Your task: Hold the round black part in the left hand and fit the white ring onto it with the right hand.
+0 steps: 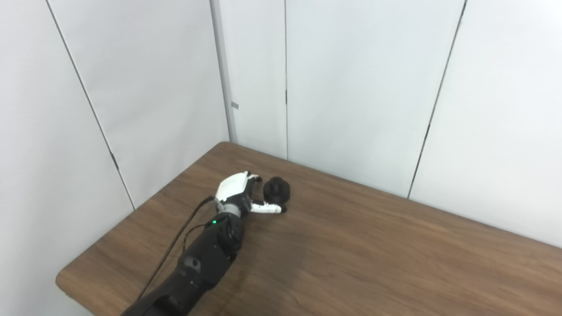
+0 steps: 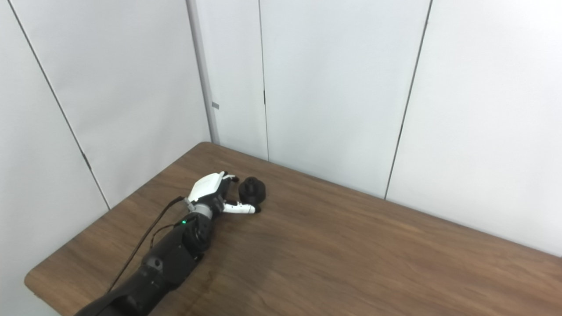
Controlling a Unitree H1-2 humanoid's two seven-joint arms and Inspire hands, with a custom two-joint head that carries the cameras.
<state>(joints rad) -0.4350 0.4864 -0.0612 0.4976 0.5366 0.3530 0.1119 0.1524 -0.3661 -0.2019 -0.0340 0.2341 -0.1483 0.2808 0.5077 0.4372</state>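
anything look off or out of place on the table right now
Nothing is spilled, tipped or damaged. The round black part sits upright on the table beside the left hand, whose fingers reach around it. The one oddity: no white ring or right hand shows in either view.

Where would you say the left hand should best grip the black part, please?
Probably around its wide lower body, from the left, where the left hand already sits. The black part stands upright on the table, narrower top up, which should stay free.
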